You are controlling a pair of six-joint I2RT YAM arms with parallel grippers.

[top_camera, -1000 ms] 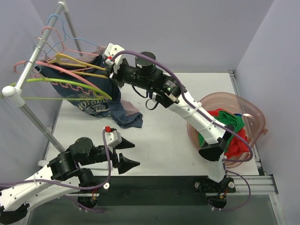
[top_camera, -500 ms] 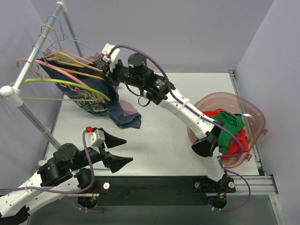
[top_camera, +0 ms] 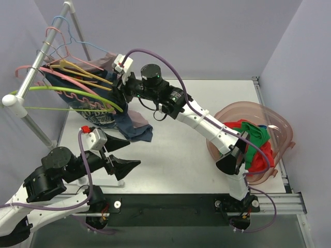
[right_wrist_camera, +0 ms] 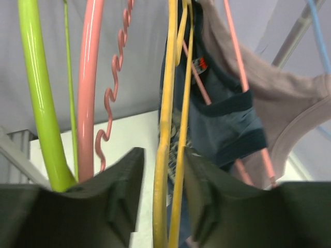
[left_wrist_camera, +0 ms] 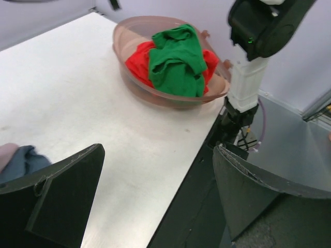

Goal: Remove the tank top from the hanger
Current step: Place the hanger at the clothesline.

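Note:
The dark blue tank top (top_camera: 106, 111) hangs among several hangers on the rack at the far left, its hem lying on the table. In the right wrist view the tank top (right_wrist_camera: 227, 119) hangs just behind a yellow hanger (right_wrist_camera: 168, 129). My right gripper (top_camera: 118, 85) is at the hangers. Seen from the wrist, the right gripper (right_wrist_camera: 163, 155) is open, with both yellow hanger bars between its jaws and a gap on the left side. My left gripper (top_camera: 133, 153) is open and empty above the table's near left part, also in its wrist view (left_wrist_camera: 158, 150).
The metal clothes rack (top_camera: 36, 64) carries a green hanger (top_camera: 67, 90), pink hangers (top_camera: 62, 72) and a beige garment (right_wrist_camera: 289, 103). A translucent pink basin (top_camera: 282, 124) at the right edge holds red and green clothes (left_wrist_camera: 176, 57).
My left arm has drawn back to the left, its open gripper moving leftward over the table. My right gripper has shifted slightly at the hangers, which swayed with the tank top.

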